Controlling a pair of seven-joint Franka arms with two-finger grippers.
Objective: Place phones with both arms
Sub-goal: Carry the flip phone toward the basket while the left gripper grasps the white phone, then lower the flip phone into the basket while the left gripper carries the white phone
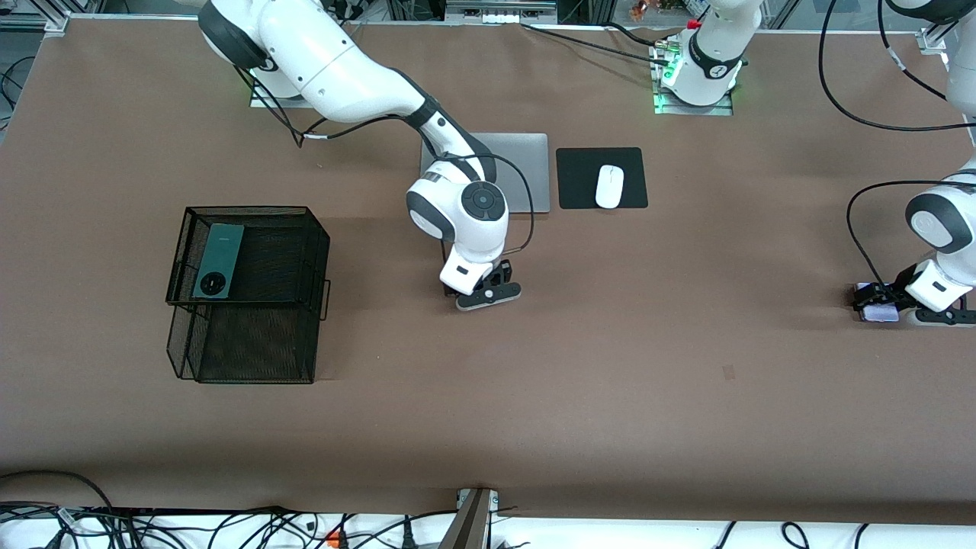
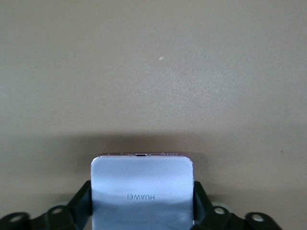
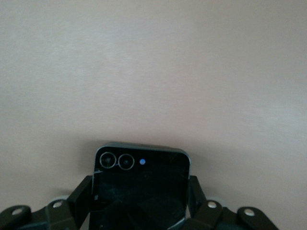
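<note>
A small squarish black phone (image 3: 141,184) is held just above the brown table near its middle. My right gripper (image 1: 488,288) is down over it and shut on it, one finger (image 3: 82,196) against each side; the hand hides this phone in the front view. Toward the left arm's end of the table, my left gripper (image 1: 877,303) is low over the pale lilac-white phone (image 1: 878,313), with its fingers (image 2: 82,200) pressed against both sides of that phone (image 2: 142,175). The long dark-green phone (image 1: 218,260) lies in the top tray of a black wire basket (image 1: 252,335).
The wire basket stands toward the right arm's end of the table. A silver laptop (image 1: 526,171) lies closed near the robots' bases, partly under the right arm. Beside it a white mouse (image 1: 609,185) rests on a black pad (image 1: 579,179). Cables run along the table's front edge.
</note>
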